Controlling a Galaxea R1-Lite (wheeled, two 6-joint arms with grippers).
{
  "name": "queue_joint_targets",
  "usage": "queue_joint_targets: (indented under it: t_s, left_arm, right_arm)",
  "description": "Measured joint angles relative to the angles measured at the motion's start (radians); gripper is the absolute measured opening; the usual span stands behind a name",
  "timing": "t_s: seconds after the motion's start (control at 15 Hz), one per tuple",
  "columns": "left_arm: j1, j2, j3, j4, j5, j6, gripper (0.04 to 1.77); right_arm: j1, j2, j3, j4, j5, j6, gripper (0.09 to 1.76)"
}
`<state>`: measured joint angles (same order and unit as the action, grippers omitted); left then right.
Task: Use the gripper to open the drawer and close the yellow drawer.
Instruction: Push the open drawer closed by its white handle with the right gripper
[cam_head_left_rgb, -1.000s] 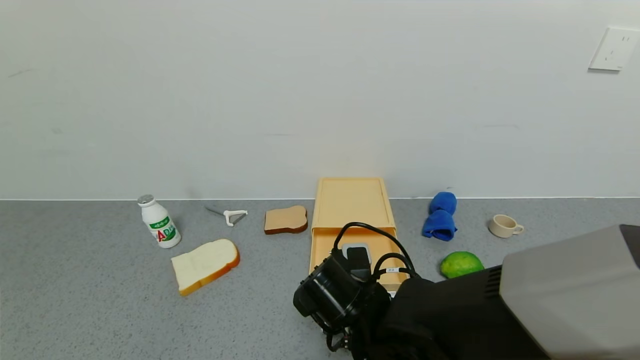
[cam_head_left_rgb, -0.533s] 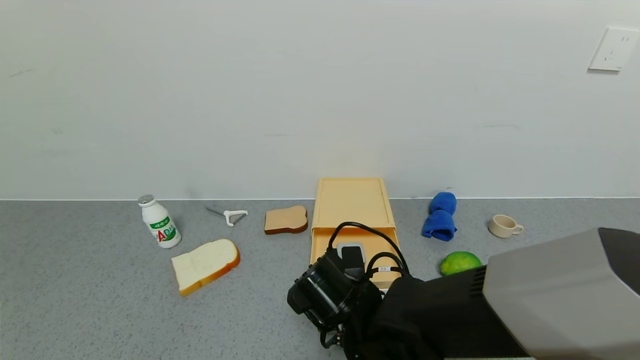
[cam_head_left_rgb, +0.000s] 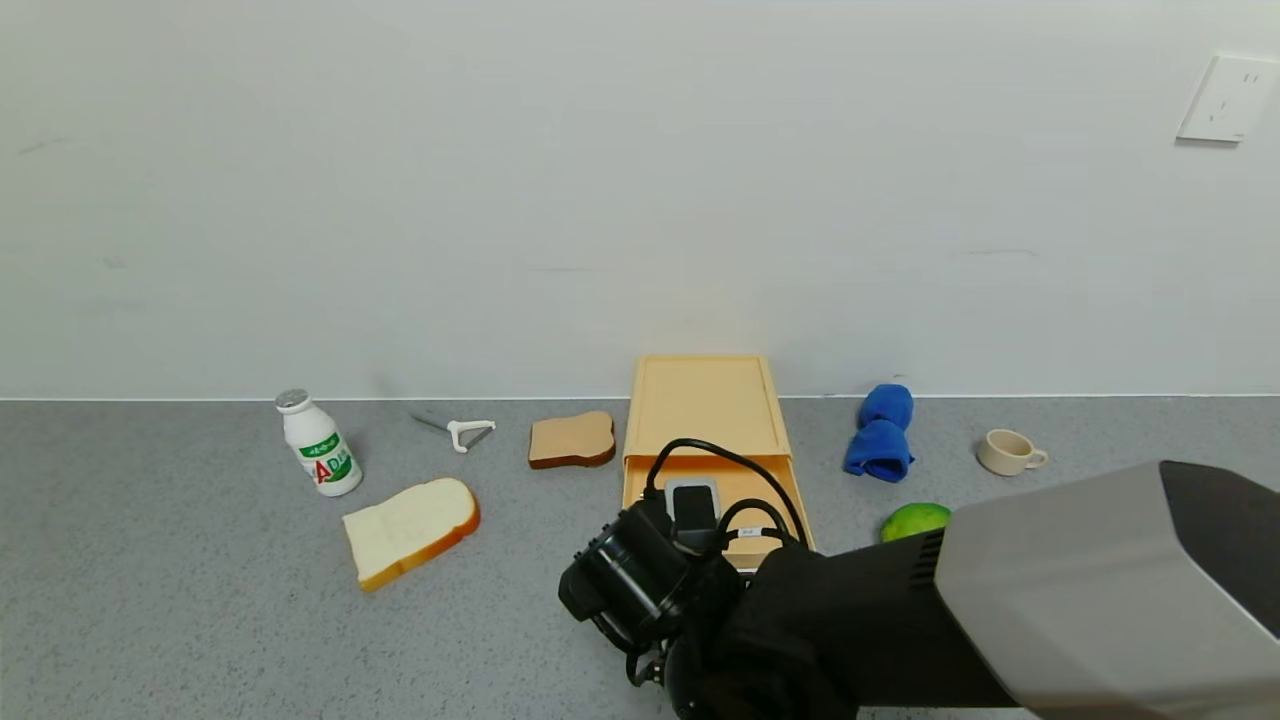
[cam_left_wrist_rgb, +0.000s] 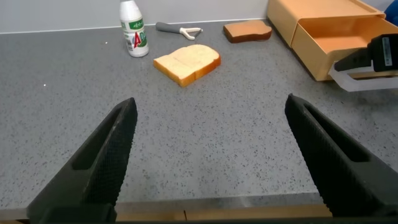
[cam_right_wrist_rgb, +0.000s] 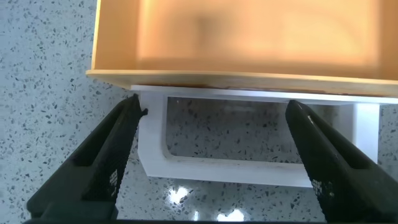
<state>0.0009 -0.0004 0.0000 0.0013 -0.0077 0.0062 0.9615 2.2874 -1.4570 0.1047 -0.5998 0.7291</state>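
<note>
Toast (cam_head_left_rgb: 572, 439) left of drawer (cam_head_left_rgb: 706, 412); towel (cam_head_left_rgb: 881, 434) right.

drawer (cam_head_left_rgb: 706, 420): pulled partly out of its yellow box | right gripper (cam_head_left_rgb: 690, 540): at the white handle, in front of the open tray, fingers hidden | bread slice (cam_head_left_rgb: 410, 530), toast (cam_head_left_rgb: 572, 439), bottle (cam_head_left_rgb: 318, 443): left of box | lime (cam_head_left_rgb: 915, 521), cup (cam_head_left_rgb: 1010, 452): right

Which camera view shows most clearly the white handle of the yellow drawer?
The right wrist view: the white handle fills it, between the open right gripper fingers. The left wrist view shows it small, from the side. In the head view the right arm hides it.
</note>
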Motion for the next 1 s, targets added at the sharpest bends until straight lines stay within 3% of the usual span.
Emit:
queue_joint_targets:
  t_s: [1.0]
  left_arm:
    - [0.000, 0.000, 0.000, 0.000, 0.000, 0.000, 1.72]
  right_arm:
    - [-0.035, 0.086, -0.158, 0.006, -0.032, -0.015, 1.71]
